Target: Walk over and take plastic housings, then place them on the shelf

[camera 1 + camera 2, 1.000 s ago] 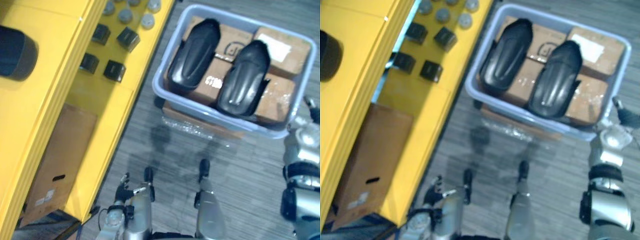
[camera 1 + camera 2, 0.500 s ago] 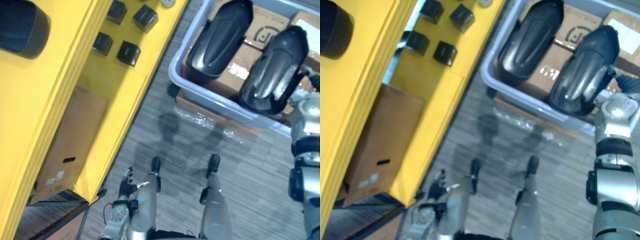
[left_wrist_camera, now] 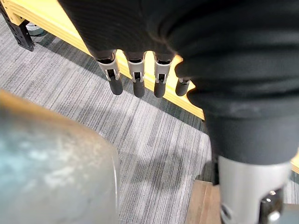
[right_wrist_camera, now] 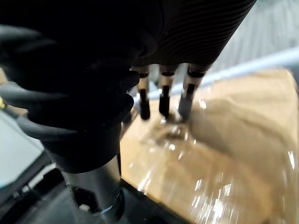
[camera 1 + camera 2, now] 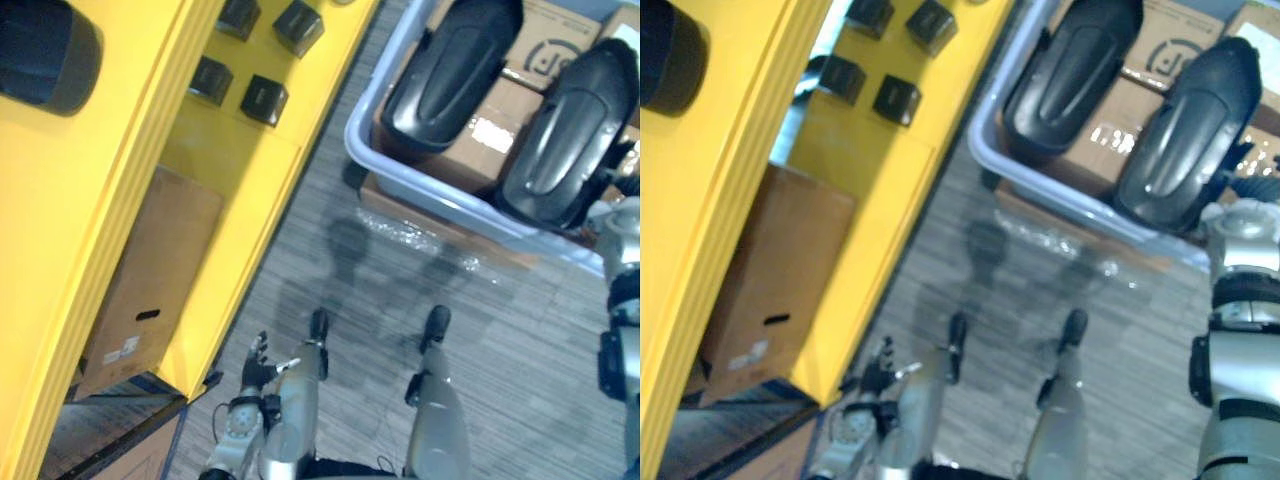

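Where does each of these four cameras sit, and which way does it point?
Left eye view: on the head, looking down at the yellow shelf and the bin of black housings; both arms show.
Right eye view: beside it; shares the same scene and arms.
Left wrist view: on that wrist, looking along the left hand, fingers straight, at floor and shelf base.
Right wrist view: on that wrist, looking along the right hand, fingers straight, at cardboard by the bin's rim.

No legible text (carton label (image 5: 122, 349) blurred).
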You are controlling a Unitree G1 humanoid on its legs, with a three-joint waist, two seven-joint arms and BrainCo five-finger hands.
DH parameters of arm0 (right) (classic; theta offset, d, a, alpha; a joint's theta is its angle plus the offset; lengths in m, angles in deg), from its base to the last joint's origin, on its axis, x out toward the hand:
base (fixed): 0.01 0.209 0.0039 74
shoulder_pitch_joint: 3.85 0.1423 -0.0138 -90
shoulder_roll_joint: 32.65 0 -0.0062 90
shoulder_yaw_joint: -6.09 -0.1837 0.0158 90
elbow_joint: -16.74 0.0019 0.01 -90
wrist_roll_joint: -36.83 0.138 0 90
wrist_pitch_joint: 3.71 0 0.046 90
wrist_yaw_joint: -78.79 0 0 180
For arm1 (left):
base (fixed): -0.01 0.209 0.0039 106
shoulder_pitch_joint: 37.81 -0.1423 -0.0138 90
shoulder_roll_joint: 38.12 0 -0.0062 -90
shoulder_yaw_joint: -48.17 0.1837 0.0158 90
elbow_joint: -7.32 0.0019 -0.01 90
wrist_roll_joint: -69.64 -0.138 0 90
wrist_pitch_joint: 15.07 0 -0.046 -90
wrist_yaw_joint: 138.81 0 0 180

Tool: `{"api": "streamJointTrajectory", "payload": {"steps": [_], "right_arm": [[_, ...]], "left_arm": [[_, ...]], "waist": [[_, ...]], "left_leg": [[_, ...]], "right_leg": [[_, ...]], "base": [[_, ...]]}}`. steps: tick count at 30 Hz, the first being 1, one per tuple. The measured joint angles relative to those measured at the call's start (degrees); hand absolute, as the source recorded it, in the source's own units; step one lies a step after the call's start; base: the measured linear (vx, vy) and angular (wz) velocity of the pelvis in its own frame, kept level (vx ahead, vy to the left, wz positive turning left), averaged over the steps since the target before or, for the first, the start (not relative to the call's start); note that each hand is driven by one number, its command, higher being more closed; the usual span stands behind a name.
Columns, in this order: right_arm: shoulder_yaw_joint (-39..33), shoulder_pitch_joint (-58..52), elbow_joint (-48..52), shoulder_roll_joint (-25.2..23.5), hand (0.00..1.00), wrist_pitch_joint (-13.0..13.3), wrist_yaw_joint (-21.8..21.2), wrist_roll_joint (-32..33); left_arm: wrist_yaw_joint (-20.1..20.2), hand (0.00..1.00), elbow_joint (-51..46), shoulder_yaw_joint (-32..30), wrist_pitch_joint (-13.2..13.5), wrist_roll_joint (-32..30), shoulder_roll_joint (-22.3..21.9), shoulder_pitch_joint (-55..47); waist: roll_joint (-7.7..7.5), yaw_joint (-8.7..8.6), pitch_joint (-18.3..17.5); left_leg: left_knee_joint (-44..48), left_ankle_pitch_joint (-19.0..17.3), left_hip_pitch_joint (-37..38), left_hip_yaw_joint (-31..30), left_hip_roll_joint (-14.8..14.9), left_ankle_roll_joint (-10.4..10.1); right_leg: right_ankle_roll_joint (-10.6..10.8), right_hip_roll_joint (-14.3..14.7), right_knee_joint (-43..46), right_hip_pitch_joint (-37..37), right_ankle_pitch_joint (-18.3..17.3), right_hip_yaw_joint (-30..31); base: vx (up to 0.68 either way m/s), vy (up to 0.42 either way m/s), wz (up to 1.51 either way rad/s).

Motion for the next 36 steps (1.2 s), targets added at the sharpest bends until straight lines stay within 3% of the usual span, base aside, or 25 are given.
{"api": "streamJointTrajectory", "payload": {"steps": [5, 7, 10, 16, 19, 24, 30, 36], "right_arm": [[2.17, 0.88, -0.97, 1.28, 1.00, -1.40, -0.84, -3.53], [4.33, 1.14, -0.51, 1.65, 1.00, -3.54, -1.11, -7.82], [4.87, 0.84, -0.51, 1.40, 1.00, -5.01, -2.07, -8.81], [5.54, 0.61, -0.03, 1.37, 1.00, -4.84, -2.21, -10.61], [5.40, 0.69, 1.85, 1.34, 1.00, -3.65, 0.99, -10.61], [2.89, 0.65, 3.66, 0.90, 1.00, 0.70, 8.69, -10.81], [1.38, 0.46, 4.45, -0.61, 1.00, 3.54, 15.57, -13.06], [1.45, 0.54, 8.81, -2.14, 1.00, 5.98, 19.47, -14.36]], "left_arm": [[-0.25, 0.00, 0.13, 0.25, 0.08, 0.00, 0.02, 0.00], [-3.03, 0.00, -1.03, 1.16, 0.71, -0.14, 0.19, -0.22], [-5.17, 0.00, -4.22, 2.17, 0.72, -0.23, 0.34, -1.26], [-6.52, 0.00, -16.70, 2.09, 0.61, 0.07, 0.28, -5.14], [-6.31, 0.00, -27.11, 1.44, -0.64, 0.56, 0.67, -5.35], [-1.10, 0.00, -48.81, -0.11, -5.53, 3.61, 0.98, -9.56], [5.50, 0.00, -55.90, -1.12, -6.90, 4.68, 5.17, -10.13], [7.42, 0.00, -59.56, -4.03, -6.90, 6.66, 6.44, -10.03]], "waist": [[0.11, -0.19, -0.07], [0.11, -0.18, -0.07], [0.11, -0.16, -0.07], [0.17, 0.07, -0.06], [0.25, 0.03, -0.09], [0.91, -0.35, -0.32], [1.30, -0.64, -0.59], [1.28, -1.08, -0.60]], "left_leg": [[-1.34, 0.85, 0.16, -0.42, 0.03, -0.25], [-1.36, 0.89, 0.17, -0.59, 0.05, -0.25], [-1.32, 0.97, 0.17, -0.89, 0.02, -0.21], [-2.60, 1.70, 2.18, -1.61, -0.21, -0.30], [-4.76, 3.24, 2.99, -1.99, -0.31, -0.62], [-8.66, 5.46, 5.21, -2.38, -0.36, -0.92], [-11.18, 6.81, 7.20, -3.56, -0.61, -1.05], [-11.38, 6.92, 8.31, -3.52, -0.60, -1.06]], "right_leg": [[-0.14, 0.06, 0.06, -0.07, -0.10, -0.94], [-0.15, 0.09, 0.05, 0.01, -0.10, -1.06], [-0.14, 0.07, 0.06, 0.25, -0.10, -1.47], [-0.49, -0.08, -0.03, 2.21, -0.37, -2.50], [-0.66, -0.20, -0.15, 2.64, -0.50, -3.57], [-0.77, -0.37, -0.25, 3.58, -0.58, -4.34], [-0.75, -0.54, -0.97, 5.43, -0.57, -5.52], [-0.72, -0.54, -0.99, 6.56, -0.53, -5.56]], "base": [[-0.01, 0.000, 0.06], [0.00, 0.000, 0.00], [-0.02, 0.022, 0.05], [-0.02, 0.011, 0.08], [-0.02, -0.022, 0.13], [0.00, -0.016, 0.07], [0.01, -0.002, 0.10], [0.00, 0.003, 0.01]]}}
